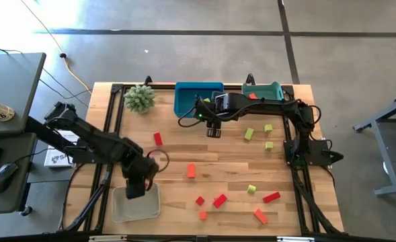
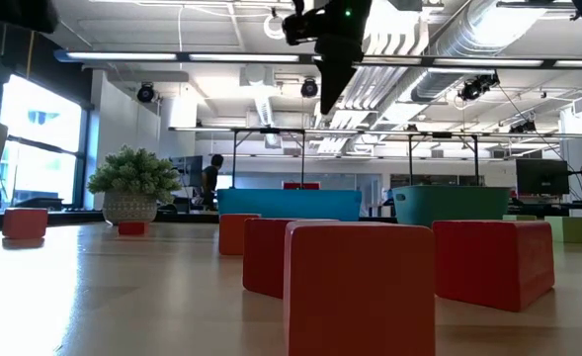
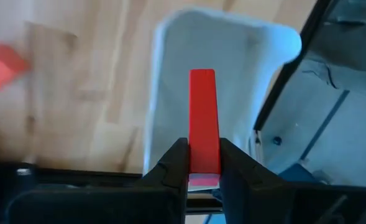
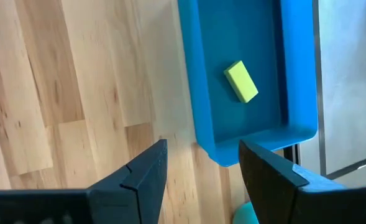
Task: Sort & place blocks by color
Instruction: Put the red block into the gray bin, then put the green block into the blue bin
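My left gripper [image 1: 136,185] is shut on a red bar [image 3: 204,112] and hovers over the pale grey tray [image 1: 150,208] at the table's near left. My right gripper [image 4: 201,167] is open and empty. It hangs above bare wood beside the blue tray [image 1: 187,97], which holds a yellow-green block [image 4: 241,81]. Red [image 1: 158,139], orange [image 1: 191,171] and yellow-green [image 1: 249,134] blocks lie scattered flat on the table. In the low view the right gripper [image 2: 332,84] hangs high above the tabletop. My left gripper pinches the red bar by one end [image 3: 204,163] between its two fingers [image 3: 176,167]. The fingers come from above, and the bar runs on past the fingertips, in line with them. The bar is lifted clear, with its free end [image 3: 202,78] over the pale tray [image 3: 245,68].
A teal tray [image 1: 268,90] sits at the far right next to the blue one, and a spiky green plant [image 1: 139,99] stands at the far left. Red blocks [image 2: 360,287] crowd the near edge. Open wood lies at mid-table between the arms.
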